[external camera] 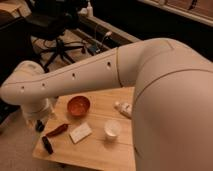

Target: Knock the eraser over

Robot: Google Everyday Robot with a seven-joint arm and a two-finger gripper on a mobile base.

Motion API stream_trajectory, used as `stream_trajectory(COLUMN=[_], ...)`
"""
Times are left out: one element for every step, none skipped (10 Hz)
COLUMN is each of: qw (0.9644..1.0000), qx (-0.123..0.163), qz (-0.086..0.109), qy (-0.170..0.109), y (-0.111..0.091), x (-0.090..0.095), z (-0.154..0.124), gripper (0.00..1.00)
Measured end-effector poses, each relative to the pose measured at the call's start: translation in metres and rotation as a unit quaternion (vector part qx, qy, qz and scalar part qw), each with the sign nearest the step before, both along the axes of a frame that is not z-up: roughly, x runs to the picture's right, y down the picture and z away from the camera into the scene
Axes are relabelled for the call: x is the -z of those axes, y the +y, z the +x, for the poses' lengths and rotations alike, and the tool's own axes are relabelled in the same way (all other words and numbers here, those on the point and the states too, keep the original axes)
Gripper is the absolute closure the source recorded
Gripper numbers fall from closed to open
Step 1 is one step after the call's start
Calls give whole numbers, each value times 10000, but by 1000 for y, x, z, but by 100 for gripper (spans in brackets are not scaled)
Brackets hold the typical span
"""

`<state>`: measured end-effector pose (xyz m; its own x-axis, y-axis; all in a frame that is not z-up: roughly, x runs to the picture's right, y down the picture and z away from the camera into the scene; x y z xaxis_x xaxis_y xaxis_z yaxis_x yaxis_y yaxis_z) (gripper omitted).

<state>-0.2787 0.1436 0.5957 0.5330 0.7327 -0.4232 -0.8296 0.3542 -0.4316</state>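
Eraser (47, 145) sits at the near-left corner of the wooden table (95, 156), just beside the red chili (57, 130). Beyond it the gripper (40, 124) hangs at the table's left edge; whether it is clenched or released cannot be told. The orange bowl (78, 105) lies farther back.

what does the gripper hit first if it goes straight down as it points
Probably the left edge of the table, or just past it; depth is unclear. The gripper hangs at that edge, behind the eraser and beside the red chili.

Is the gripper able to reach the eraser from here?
Probably yes: the gripper hangs at the table edge close to the eraser; the red chili-shaped object lies beside the path, not across it.
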Motion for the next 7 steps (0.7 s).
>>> stream_trajectory(qw=[9995, 9980, 9961, 9941, 9916, 9885, 9861], qx=[218, 438, 603, 713, 806, 847, 831], qz=[-13, -56, -148, -286, -454, -676, -858], qy=[-222, -445, -620, -763, -899, -1051, -1157], y=[16, 34, 51, 67, 84, 100, 110], x=[15, 30, 41, 49, 54, 57, 53], z=[-17, -35, -48, -59, -70, -83, -93], gripper=[35, 35, 35, 35, 35, 35, 36])
